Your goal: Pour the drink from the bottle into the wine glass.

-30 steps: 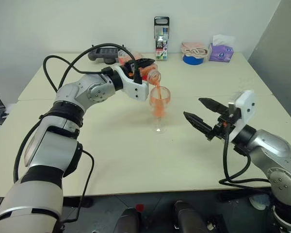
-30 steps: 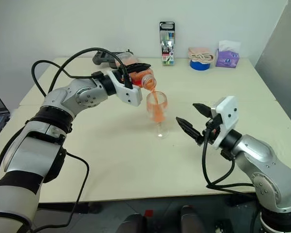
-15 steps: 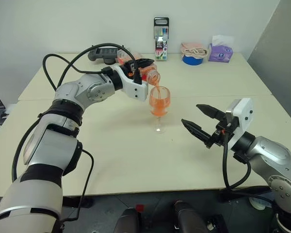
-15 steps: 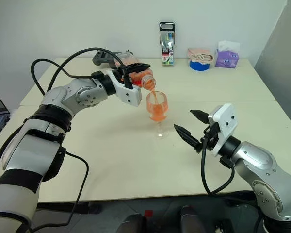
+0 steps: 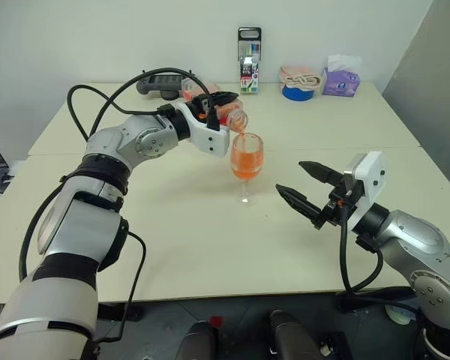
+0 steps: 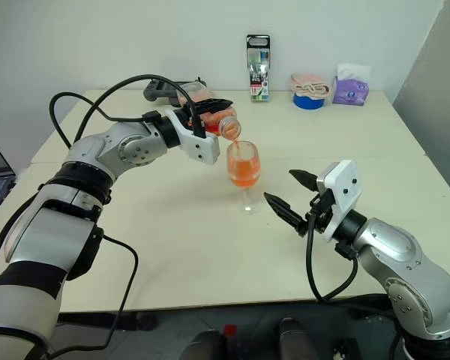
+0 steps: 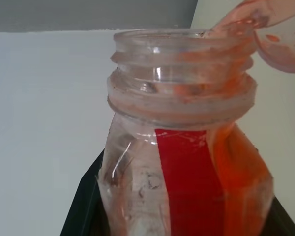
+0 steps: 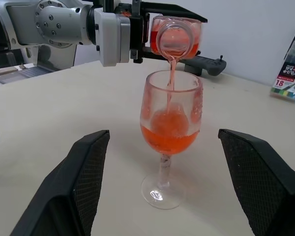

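Pour well under way, not finished. Nearest the front edge of the counter (image 5: 210, 255), toward its right side: right gripper (image 5: 301, 187), fingers spread wide, empty, aimed at the wine glass (image 5: 247, 166) from just short of it, touching nothing. Beyond that, near the middle of the counter: wine glass upright on its foot, bowl roughly half full of the drink (image 8: 168, 137), splashes up the inside wall. Above the rim: bottle (image 5: 229, 115) tipped nearly level, mouth down over the bowl, clamped tight in the left gripper (image 6: 214, 112), a thin orange stream falling from mouth into glass. Through the bottle wall in the left wrist view, only a band of orange along the low side, the rest near clear; judged almost emptied. Left to do, by the look of it: drain the last of the drink, tip the bottle back upright, set it down.

Against a second ago: more orange in the bowl now, level higher and calmer, where earlier a churned column ran down toward the stem. Bottle and left gripper unmoved over the rim. Right gripper nearer the glass than before, fingers just as wide.

Along the far edge, well apart from the work: a black controller (image 5: 161, 82) left of centre, a tall pack of markers (image 5: 249, 49) at the middle, a blue roll of tape (image 5: 298, 91) and a purple tissue pack (image 5: 340, 80) toward the far right corner.
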`<act>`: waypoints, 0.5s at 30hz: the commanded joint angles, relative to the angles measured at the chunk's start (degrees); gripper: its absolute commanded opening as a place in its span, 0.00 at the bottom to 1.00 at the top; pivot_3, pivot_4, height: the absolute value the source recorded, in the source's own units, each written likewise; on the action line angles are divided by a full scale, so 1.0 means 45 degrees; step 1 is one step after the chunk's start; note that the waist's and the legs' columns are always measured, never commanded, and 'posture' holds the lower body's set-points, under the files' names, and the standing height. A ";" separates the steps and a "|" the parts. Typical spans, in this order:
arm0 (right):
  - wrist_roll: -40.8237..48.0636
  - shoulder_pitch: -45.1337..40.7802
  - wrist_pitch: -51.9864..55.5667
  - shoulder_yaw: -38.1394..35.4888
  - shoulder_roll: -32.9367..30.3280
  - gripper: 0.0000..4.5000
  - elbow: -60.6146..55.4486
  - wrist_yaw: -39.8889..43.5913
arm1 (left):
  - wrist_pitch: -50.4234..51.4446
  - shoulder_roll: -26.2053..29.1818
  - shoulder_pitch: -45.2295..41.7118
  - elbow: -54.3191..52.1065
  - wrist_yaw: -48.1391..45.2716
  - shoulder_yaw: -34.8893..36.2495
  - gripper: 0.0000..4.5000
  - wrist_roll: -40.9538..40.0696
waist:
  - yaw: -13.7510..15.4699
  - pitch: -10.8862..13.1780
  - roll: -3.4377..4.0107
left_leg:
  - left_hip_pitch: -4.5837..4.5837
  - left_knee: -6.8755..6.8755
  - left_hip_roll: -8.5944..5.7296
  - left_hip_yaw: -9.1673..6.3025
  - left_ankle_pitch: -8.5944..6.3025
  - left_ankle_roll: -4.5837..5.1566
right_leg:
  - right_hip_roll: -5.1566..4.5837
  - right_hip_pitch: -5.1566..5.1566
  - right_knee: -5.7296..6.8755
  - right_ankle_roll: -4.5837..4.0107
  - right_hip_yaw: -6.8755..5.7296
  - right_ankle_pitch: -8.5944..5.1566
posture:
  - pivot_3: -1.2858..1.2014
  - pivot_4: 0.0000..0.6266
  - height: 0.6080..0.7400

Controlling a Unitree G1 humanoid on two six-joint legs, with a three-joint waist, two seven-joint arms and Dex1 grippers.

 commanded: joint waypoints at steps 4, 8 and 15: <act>-0.0118 -0.0485 -0.0269 0.0040 0.0037 0.84 0.0026 -0.0019 | -0.0057 0.0108 -0.0464 -0.0266 0.0054 0.0253 0.37 -0.0494 | 0.0002 0.0000 0.0000 | -0.0013 0.0024 0.0001 0.0000 -0.0002 0.0003 | 0.0000 0.0001 0.0000 0.0002 -0.0002 0.0001 | 0.52 0.24 1.00; -0.0090 -0.0575 -0.0279 0.0098 0.0058 0.84 0.0070 0.0029 | -0.0045 0.0084 -0.0447 -0.0342 0.0009 0.0266 0.37 -0.0547 | 0.0002 0.0000 0.0000 | -0.0023 0.0044 0.0000 -0.0001 -0.0004 0.0007 | 0.0000 0.0000 0.0000 0.0005 0.0000 0.0004 | 0.52 0.24 1.00; 0.0134 -0.1008 -0.0194 -0.0021 0.0209 0.84 0.0155 -0.0139 | 0.0605 -0.0617 -0.0111 0.0107 -0.1499 0.1344 0.37 -0.2777 | 0.0015 0.0000 0.0000 | -0.0032 0.0051 -0.0002 -0.0002 -0.0005 0.0008 | -0.0001 -0.0001 -0.0001 0.0007 -0.0002 0.0005 | 0.52 0.24 1.00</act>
